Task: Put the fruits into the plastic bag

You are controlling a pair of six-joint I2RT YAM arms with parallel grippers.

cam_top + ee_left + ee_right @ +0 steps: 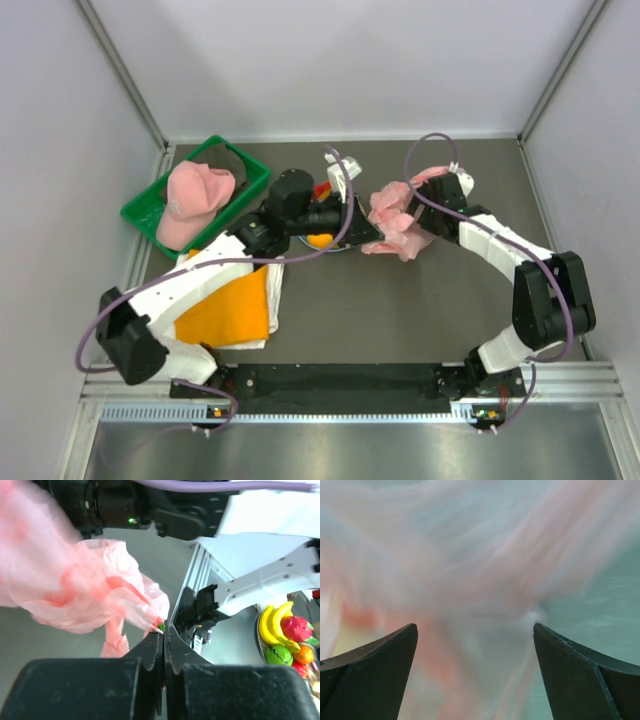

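The pink plastic bag (396, 218) hangs crumpled between my two grippers over the middle of the table. My left gripper (372, 228) is shut on an edge of the plastic bag (100, 585), the film pinched at the left gripper's (164, 626) tips. My right gripper (425, 205) is at the bag's right side. In the right wrist view the right gripper (475, 627) stands wide open, with the blurred plastic bag (470, 570) filling the space in front of and between its fingers. The fruits (285, 635) lie piled on a plate (257, 635); from above the fruits (320, 240) are mostly hidden under my left arm.
A green basket (150, 205) at the back left holds a pink cap (198, 195). A folded orange cloth (225, 310) lies on a white cloth under the left arm. Walls close in on three sides.
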